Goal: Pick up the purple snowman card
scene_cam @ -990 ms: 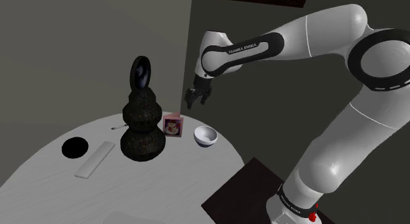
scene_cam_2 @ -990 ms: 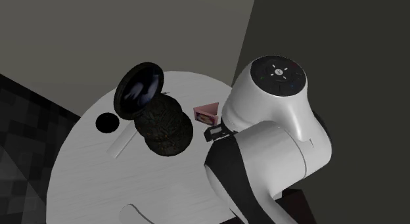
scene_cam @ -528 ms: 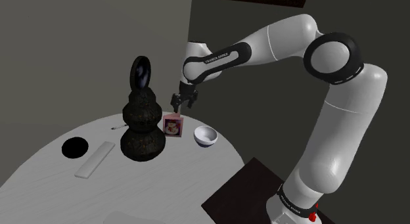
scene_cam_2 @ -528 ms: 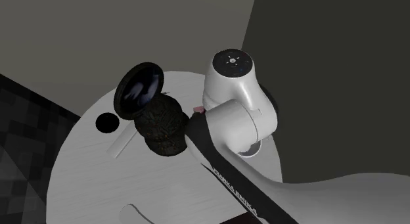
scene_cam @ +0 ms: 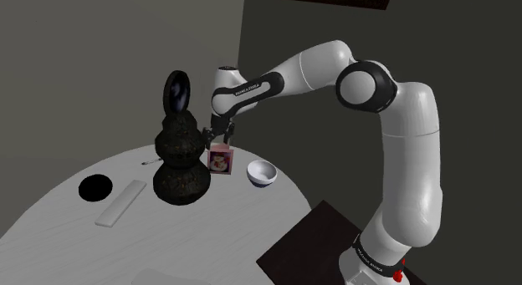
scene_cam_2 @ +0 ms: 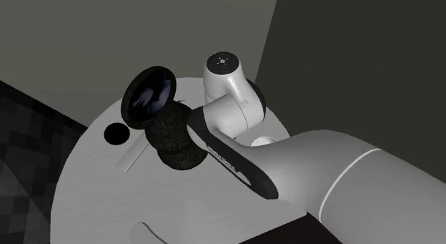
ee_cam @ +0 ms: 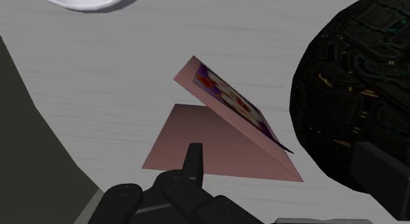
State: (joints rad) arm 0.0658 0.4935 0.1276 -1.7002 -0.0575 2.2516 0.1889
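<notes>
Snowman card [scene_cam: 220,160] stands tented near counter [scene_cam: 209,233] far edge, between dark lumpy sculpture [scene_cam: 180,162] and white bowl [scene_cam: 262,173]. Tool [scene_cam: 222,134] hovers just above, jaws apart. Risks: finger clips sculpture; descent flattens fold, card skids.

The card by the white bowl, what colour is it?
The card is pink with a purple picture face, best seen in the wrist view.

Round pale table [scene_cam: 50,241] with scattered pieces.
A dark lumpy figure [scene_cam: 180,162] stands mid-table, a black disc [scene_cam: 178,91] upright on top. A white bowl [scene_cam: 262,173] sits to the shoulder view's right of it, with a flat white bar [scene_cam: 121,201] and a black round patch [scene_cam: 95,187] to its left.
</notes>
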